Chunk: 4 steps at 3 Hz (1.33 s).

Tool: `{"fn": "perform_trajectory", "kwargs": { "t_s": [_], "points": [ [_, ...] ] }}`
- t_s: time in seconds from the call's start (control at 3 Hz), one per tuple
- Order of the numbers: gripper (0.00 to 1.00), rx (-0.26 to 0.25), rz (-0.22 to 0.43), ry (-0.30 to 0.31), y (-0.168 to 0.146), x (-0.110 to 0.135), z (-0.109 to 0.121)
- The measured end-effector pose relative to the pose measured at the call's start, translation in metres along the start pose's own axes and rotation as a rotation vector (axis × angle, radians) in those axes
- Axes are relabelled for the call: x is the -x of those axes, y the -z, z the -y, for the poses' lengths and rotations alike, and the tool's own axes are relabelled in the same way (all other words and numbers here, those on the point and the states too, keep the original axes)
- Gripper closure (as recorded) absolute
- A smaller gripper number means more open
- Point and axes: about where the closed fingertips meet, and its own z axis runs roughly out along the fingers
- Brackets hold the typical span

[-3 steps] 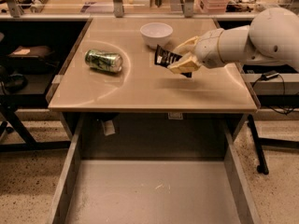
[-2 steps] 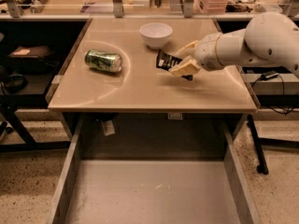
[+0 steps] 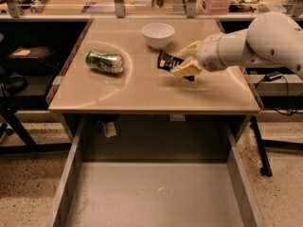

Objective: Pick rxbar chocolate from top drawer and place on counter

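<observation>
Lowered slightly, rxbar chocolate in opening end effector, over glossy beige counter

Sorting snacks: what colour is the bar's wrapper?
The rxbar chocolate is black with light print, in the camera view, in the opening gripper over the counter.

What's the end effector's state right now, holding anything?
End effector: opening around the rxbar chocolate, over the counter, just right of the white bowl.
</observation>
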Motion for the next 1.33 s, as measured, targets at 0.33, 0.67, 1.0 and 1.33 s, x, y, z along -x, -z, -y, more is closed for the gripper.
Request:
{"fn": "perform_trajectory", "kwargs": {
  "t_s": [0.33, 0.67, 1.0, 1.33],
  "points": [
    [0.34, 0.0, 0.0, 0.0, -0.0001, 0.0, 0.0],
    [0.12, 0.0, 0.0, 0.0, -0.0001, 0.0, 0.0],
    [0.0, 0.0, 0.0, 0.0, -0.0001, 0.0001, -0.0001],
    [0.0, 0.0, 0.0, 0.0, -0.0001, 0.0001, -0.0001]
  ]
}}
